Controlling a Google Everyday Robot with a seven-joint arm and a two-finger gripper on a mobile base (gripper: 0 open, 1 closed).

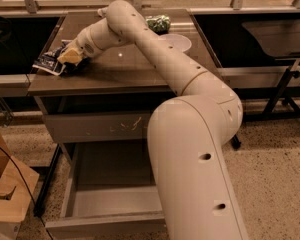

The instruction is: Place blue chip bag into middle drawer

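Observation:
The blue chip bag (49,63) lies at the left edge of the brown table top (120,69), dark blue with white print. My gripper (70,57) is down on the bag's right end, with its yellowish fingertips closed on it. The long arm reaches across the table from the lower right. The middle drawer (110,176) stands pulled open below the table, with a smooth grey floor and nothing in it. Its plain front panel (102,227) is nearest the camera. The arm hides the drawer's right side.
A closed drawer front with pale scratch marks (97,127) sits above the open drawer. A green patterned packet (158,23) and a white bowl (176,43) are at the table's back right. A cardboard box (10,194) stands on the floor at the left.

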